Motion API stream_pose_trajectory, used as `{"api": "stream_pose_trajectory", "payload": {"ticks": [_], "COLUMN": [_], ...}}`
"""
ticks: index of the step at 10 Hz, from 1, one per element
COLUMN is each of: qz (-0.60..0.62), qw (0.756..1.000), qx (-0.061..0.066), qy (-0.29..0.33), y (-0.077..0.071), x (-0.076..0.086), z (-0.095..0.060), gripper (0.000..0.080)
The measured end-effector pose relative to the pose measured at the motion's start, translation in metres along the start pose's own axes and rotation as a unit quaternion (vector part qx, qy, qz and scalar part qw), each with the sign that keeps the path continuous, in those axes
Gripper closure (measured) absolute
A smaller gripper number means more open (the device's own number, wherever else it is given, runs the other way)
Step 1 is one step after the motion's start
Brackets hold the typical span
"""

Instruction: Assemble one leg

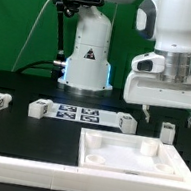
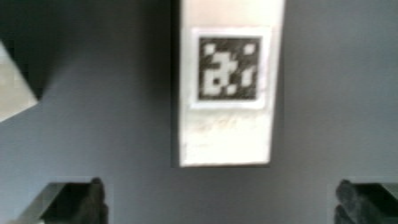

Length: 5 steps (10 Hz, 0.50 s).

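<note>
Jaws wide apart, empty, over tagged white leg (image 2: 231, 90), lying flat, near tray (image 1: 126, 140).

Plain green backdrop (image 1: 17, 9) behind a matte black table (image 1: 25, 137) under bright, even indoor light.

The gripper (image 1: 166, 116), jaws spread wide, hangs clear above the dark bench (image 1: 25, 137). Below it, a white leg (image 2: 231, 80) has bare bench along both long sides. A raised-rim white tray (image 1: 86, 151) lies near, toward the camera.
</note>
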<state>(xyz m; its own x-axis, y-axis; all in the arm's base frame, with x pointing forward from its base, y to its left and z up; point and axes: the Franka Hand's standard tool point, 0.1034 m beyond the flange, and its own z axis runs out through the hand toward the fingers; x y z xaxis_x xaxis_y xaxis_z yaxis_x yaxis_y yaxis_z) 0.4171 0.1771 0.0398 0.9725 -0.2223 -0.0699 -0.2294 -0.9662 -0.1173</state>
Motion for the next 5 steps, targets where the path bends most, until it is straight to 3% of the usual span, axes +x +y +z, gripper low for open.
{"api": "stream_pose_trajectory", "payload": {"ticks": [1,2,5], "qz": [0.004,-0.013,-0.012], "qw": [1.0,0.998,0.98], "qx": [0.003,-0.011,-0.025], "qy": [-0.003,-0.067,-0.195], "y": [-0.001,0.008,0.009], "x": [-0.002,-0.007,-0.006], "z": [0.001,0.001,0.002], "gripper": [0.0151,0.0151,0.0151]}}
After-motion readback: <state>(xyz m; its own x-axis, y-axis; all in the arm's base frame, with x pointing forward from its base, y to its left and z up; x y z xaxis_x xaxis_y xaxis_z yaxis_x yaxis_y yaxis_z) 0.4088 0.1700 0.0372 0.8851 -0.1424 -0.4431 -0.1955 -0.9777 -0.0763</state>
